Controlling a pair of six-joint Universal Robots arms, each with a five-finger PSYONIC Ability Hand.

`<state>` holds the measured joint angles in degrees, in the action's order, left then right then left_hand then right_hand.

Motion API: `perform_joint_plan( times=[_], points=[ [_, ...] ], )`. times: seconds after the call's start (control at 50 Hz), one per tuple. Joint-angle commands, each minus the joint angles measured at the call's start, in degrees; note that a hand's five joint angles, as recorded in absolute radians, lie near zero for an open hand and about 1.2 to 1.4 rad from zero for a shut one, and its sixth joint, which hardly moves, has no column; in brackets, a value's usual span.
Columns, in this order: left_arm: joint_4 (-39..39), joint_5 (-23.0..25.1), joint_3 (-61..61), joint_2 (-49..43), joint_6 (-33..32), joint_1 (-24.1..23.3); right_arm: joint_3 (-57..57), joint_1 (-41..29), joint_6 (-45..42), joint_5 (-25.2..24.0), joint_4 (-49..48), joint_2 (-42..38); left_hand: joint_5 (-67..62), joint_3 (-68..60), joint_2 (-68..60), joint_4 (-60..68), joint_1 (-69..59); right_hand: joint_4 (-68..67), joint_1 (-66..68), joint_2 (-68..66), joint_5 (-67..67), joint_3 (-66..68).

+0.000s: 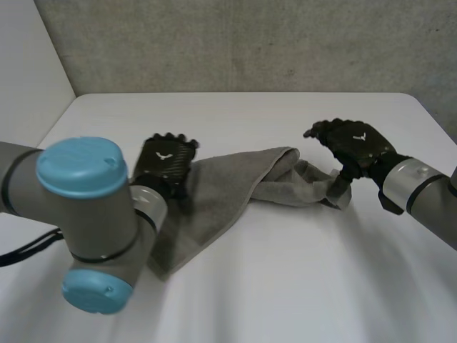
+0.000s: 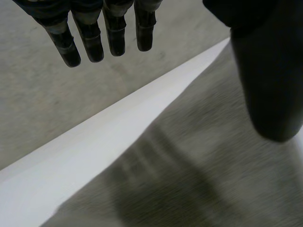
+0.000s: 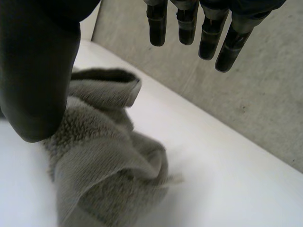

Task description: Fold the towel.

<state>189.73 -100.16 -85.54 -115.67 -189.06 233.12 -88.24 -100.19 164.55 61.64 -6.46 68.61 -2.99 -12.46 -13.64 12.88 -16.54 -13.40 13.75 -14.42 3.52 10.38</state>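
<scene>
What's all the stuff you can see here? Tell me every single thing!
towel: one, grey, lying on the table between the two hands, bunched up at the right hand's end
table: one, white, under everything
wall: one, grey, behind the table
arms: two, grey with light-blue caps, left arm and right arm, one at each side
left hand: one, black, fingers straight, over the towel's flat end
right hand: one, black, fingers straight, over the bunched end
</scene>
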Motion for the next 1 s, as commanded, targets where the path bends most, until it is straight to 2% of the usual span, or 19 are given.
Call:
perform_joint_plan(
  times=[0.02, 0.04, 0.08, 0.2, 0.36, 0.48, 0.6, 0.66, 0.7, 0.76, 0.8, 0.82, 0.86, 0.9, 1.0],
  points=[
    [-0.1, -0.2, 3.7, -3.4, 9.1, -4.6, 6.2, -1.5, 12.2, 2.5, -1.7, -5.5, 3.0, 2.5, 3.6, -2.9, 6.5, 3.4, -3.7, 4.4, -3.5, -0.4],
    [-0.1, -0.2, 3.7, -3.4, 9.1, -4.6, 6.2, -1.5, 12.2, 2.5, -1.7, -5.5, 3.0, 2.5, 3.6, -2.9, 6.5, 3.4, -3.7, 4.4, -3.5, -0.4],
    [-0.2, -0.4, 6.3, -6.3, 11.9, -5.6, 9.9, -1.8, 18.6, 3.3, -1.6, -9.3, 3.0, 2.5, 3.6, -2.9, 6.5, 3.4, -3.7, 4.4, -3.5, -0.4],
    [-0.1, -0.7, 9.2, -9.6, 14.0, -7.4, 16.3, -2.6, 28.2, 3.6, -1.5, -15.8, 3.0, 2.5, 3.6, -2.9, 6.5, 3.4, -3.7, 4.4, -3.5, -0.4],
    [-0.1, -2.7, 12.6, -15.5, 20.2, -9.0, 21.2, -2.8, 38.4, 2.8, -0.9, -20.3, 3.0, 2.5, 3.6, -2.9, 6.5, 3.4, -3.7, 4.4, -3.5, -0.4],
    [0.3, -3.2, 14.0, -17.9, 21.9, -9.2, 21.1, -3.1, 39.9, 2.3, -0.8, -20.4, 3.0, 2.5, 3.6, -2.9, 6.5, 3.4, -3.7, 4.4, -3.5, -0.4],
    [0.6, -7.1, 17.3, -21.4, 22.0, -9.3, 21.5, -3.6, 40.0, 1.8, -0.6, -21.6, 3.0, 2.5, 3.6, -2.9, 6.5, 3.4, -1.1, 1.8, -0.9, -0.4],
    [1.3, -8.8, 19.1, -23.4, 22.0, -9.3, 22.2, -4.5, 39.9, 1.7, -0.7, -23.3, 3.0, 2.5, 3.6, -2.9, 6.5, 3.4, 4.1, -3.4, 4.3, -0.4],
    [1.8, -9.4, 19.6, -24.1, 21.9, -9.2, 23.1, -6.1, 39.6, 1.7, -0.7, -24.9, 3.0, 2.5, 3.6, -2.9, 6.5, 3.4, 14.3, -13.6, 14.5, -0.4],
    [2.8, -10.3, 20.7, -25.7, 21.4, -9.2, 23.6, -6.4, 39.5, 1.7, -0.7, -25.5, 3.0, 2.5, 3.6, -2.9, 6.5, 3.4, 20.7, -20.1, 20.9, -0.4],
    [3.6, -11.2, 21.5, -27.3, 21.4, -9.3, 23.9, -6.5, 39.4, 1.7, -0.8, -25.7, 3.0, 2.5, 3.6, -2.9, 6.5, 3.4, 42.3, -41.6, 42.5, -0.4],
    [3.6, -11.2, 21.5, -27.3, 21.4, -9.3, 23.9, -6.5, 39.4, 1.7, -0.8, -25.7, 3.0, 2.5, 3.6, -2.9, 6.5, 3.4, 42.4, -41.8, 42.6, -0.4],
    [3.9, -11.7, 21.9, -27.9, 21.3, -9.3, 23.8, -6.9, 39.4, 1.5, -0.8, -25.1, 3.0, 2.5, 3.6, -2.9, 6.5, 3.4, 61.0, -60.3, 61.2, -0.4],
    [4.2, -12.7, 22.3, -29.1, 21.2, -9.3, 23.6, -7.3, 39.4, 1.5, -0.8, -24.2, 3.0, 2.5, 3.6, -2.9, 6.5, 3.4, 66.2, -65.5, 66.4, -0.4],
    [4.2, -13.1, 22.8, -29.6, 21.3, -9.2, 20.8, -8.0, 39.9, 1.9, -1.5, -19.5, 3.0, 2.5, 3.6, -2.9, 6.5, 3.4, 66.3, -65.6, 66.5, -0.4]
  ],
)
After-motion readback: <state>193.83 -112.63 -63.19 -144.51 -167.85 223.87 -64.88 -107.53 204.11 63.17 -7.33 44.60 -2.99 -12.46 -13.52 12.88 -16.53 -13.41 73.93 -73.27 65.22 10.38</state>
